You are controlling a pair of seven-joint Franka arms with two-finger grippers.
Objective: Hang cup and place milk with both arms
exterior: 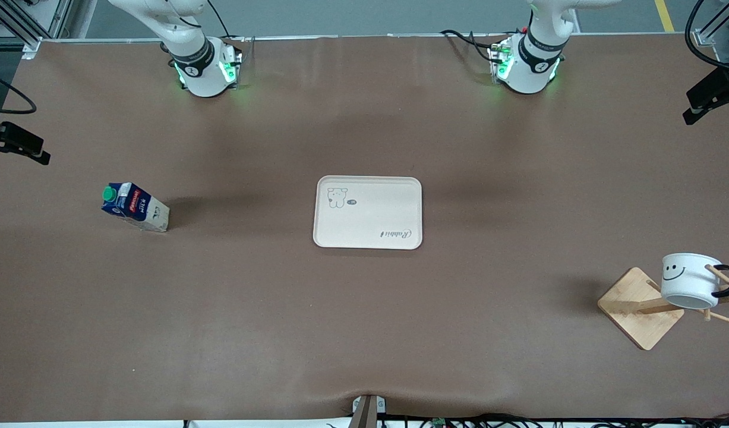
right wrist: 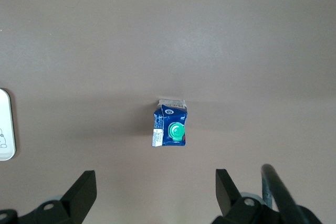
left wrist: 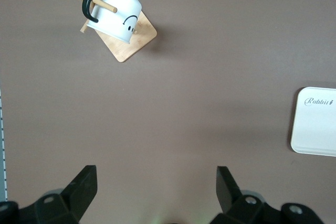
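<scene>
The cup (exterior: 688, 279) (left wrist: 115, 17), a white mug with a black smiley, hangs by its black handle on a peg of the wooden rack (exterior: 634, 315) at the left arm's end of the table. The milk (exterior: 133, 206) (right wrist: 170, 127), a dark-blue carton with a green cap, stands on the table at the right arm's end. My left gripper (left wrist: 156, 170) is open and empty, high over bare table, well apart from the cup. My right gripper (right wrist: 155, 172) is also open and empty, high over bare table, short of the milk. Both grippers show in the front view.
A beige tray (exterior: 367, 238) (left wrist: 315, 129) (right wrist: 4, 129) with a small dog drawing lies in the middle of the brown table. The right arm's base (exterior: 198, 59) and the left arm's base (exterior: 533, 59) stand at the table's edge farthest from the front camera.
</scene>
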